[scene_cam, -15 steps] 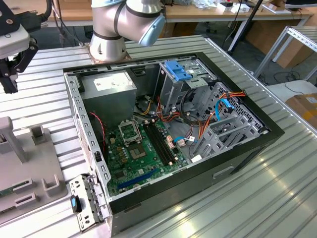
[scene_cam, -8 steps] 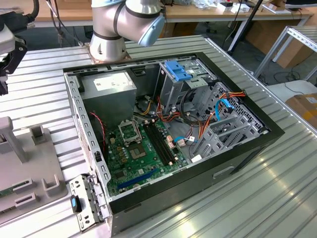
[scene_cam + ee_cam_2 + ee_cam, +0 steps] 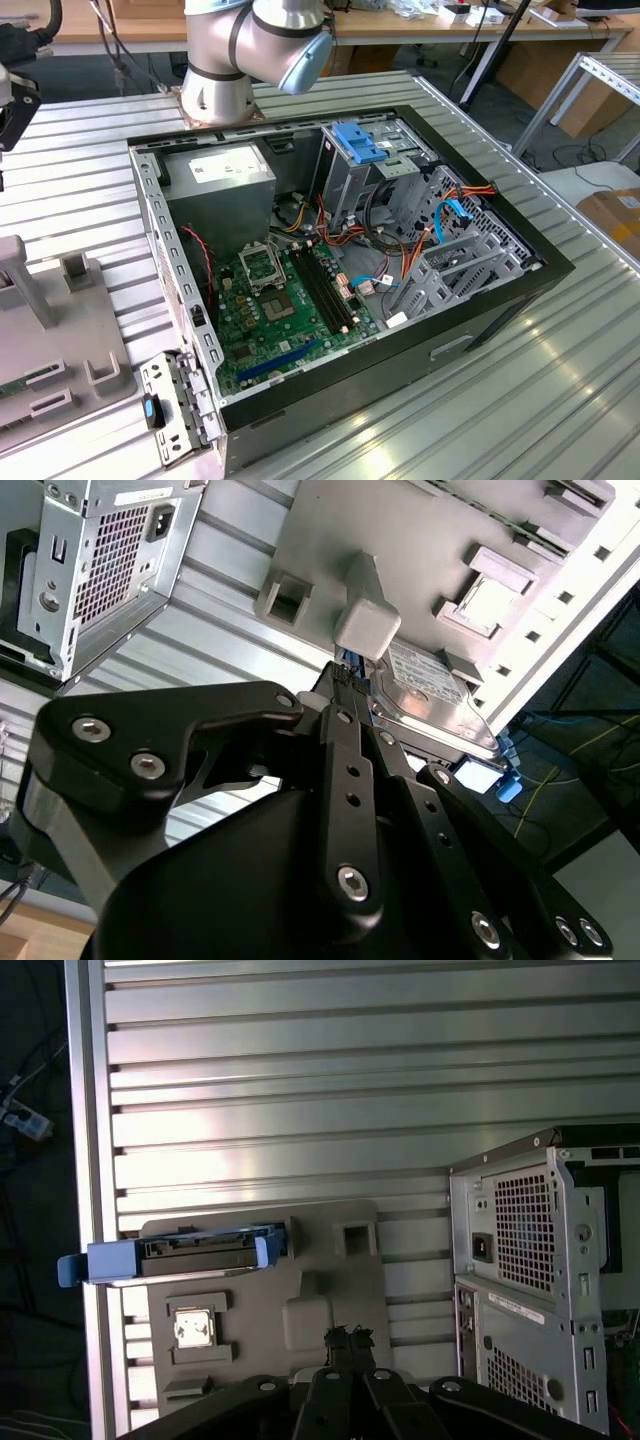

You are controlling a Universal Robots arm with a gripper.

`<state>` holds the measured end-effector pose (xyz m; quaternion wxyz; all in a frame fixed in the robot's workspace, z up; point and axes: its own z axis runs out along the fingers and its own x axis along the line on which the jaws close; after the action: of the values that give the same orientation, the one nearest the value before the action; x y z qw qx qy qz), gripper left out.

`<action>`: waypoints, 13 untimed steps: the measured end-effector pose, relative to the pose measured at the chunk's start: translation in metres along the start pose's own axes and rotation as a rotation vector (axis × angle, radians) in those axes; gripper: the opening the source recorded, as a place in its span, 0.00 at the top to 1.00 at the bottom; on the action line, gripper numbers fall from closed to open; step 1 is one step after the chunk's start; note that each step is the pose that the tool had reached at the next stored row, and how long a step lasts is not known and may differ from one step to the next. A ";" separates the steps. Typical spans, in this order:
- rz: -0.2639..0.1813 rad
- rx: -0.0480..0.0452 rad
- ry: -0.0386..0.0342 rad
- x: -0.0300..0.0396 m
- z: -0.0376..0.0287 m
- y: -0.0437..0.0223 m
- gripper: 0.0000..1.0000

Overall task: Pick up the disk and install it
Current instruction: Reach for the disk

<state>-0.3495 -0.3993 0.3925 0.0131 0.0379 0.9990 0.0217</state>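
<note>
The disk (image 3: 432,687) is a silver-grey drive with a white label, and its blue carrier (image 3: 507,783) shows at one end. It rests at the edge of a grey fixture plate (image 3: 400,540). In the first wrist view the disk (image 3: 178,1255) appears edge-on in its blue frame, at the plate's (image 3: 330,1290) corner close to the table edge. My black gripper (image 3: 345,677) hangs over the plate, a short way from the disk and not touching it. Its fingertips (image 3: 349,1337) are shut together with nothing between them.
An open computer case (image 3: 520,290) fills the middle of the ribbed metal table (image 3: 560,400), with a grey power-supply box (image 3: 225,175), a green motherboard (image 3: 280,310) and a metal cage with a blue top (image 3: 358,145). The arm's base (image 3: 215,95) stands behind it. The case's rear (image 3: 530,1260) is beside the plate.
</note>
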 end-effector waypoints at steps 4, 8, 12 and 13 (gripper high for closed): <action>0.000 0.0000 0.0000 0.0048 -0.0001 -0.0004 0.89; 0.000 0.0000 0.0000 0.0082 -0.0002 -0.0006 0.89; 0.000 0.0001 0.0000 0.0095 -0.0003 -0.0007 0.89; 0.000 0.0000 0.0000 0.0095 -0.0003 -0.0007 0.89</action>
<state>-0.3591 -0.3993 0.3925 0.0131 0.0379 0.9990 0.0217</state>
